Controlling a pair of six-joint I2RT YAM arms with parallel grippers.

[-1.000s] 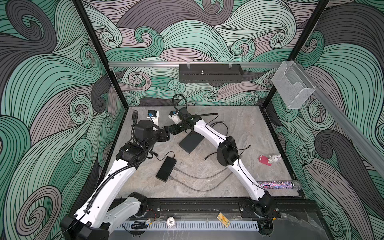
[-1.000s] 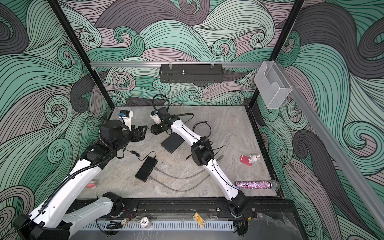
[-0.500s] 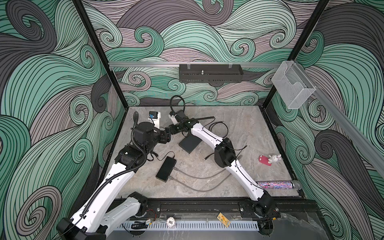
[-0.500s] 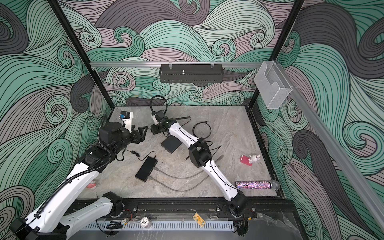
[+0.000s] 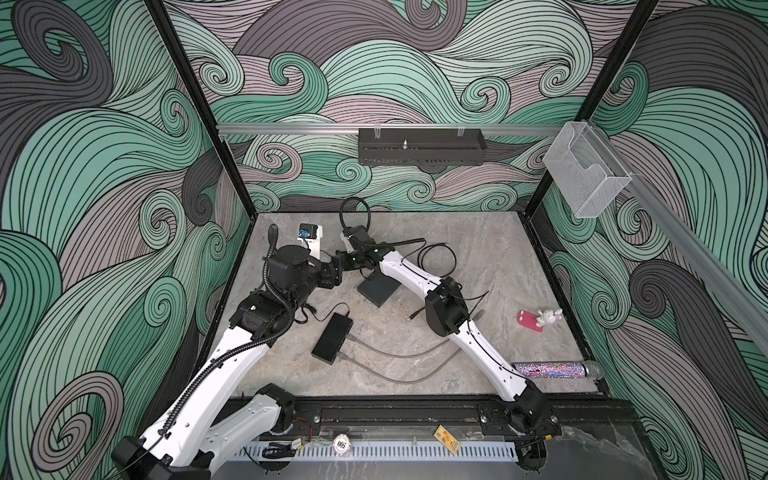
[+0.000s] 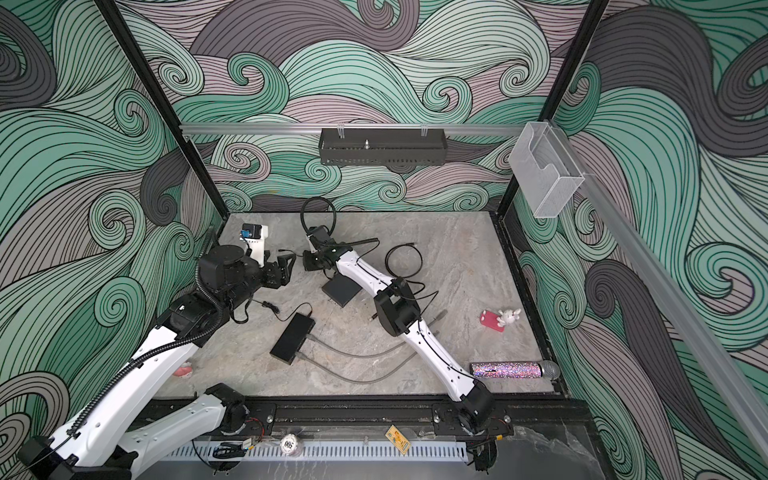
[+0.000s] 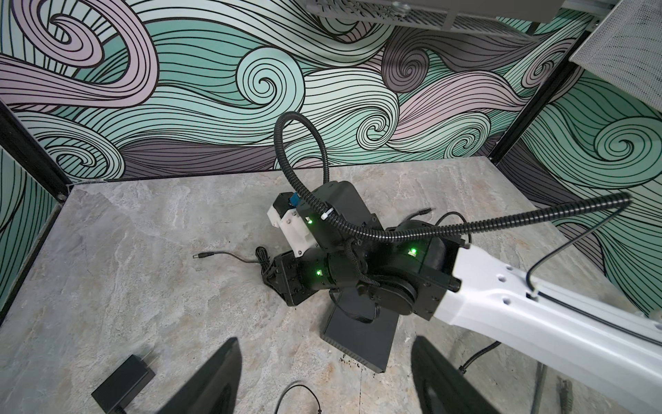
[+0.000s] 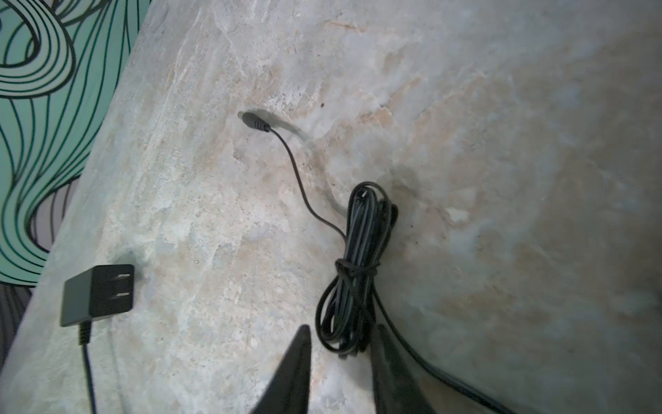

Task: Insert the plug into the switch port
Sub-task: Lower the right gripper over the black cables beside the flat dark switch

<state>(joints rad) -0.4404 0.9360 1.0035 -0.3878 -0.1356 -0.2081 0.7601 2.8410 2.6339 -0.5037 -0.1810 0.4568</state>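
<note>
Right tool (image 8: 340, 328): fingers cut off by the frame edge; contact with the cable bundle (image 8: 358, 251) indeterminate. Black box (image 5: 376, 291), centre of frame: far end hidden beneath right arm (image 5: 407, 274); ports not discernible.

In both top views a flat box (image 5: 375, 293) lies on the table (image 5: 478, 257) at the centre, a second box (image 5: 332, 338) lower left of it, a small toy (image 5: 540, 320) at the right, a microphone (image 5: 552, 369) below the toy. The plug (image 8: 254, 122) lies near the cable bundle (image 8: 358, 251).

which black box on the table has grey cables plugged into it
The long box nearer the front rail; two grey cables leave it. The squarer box shows none.
</note>
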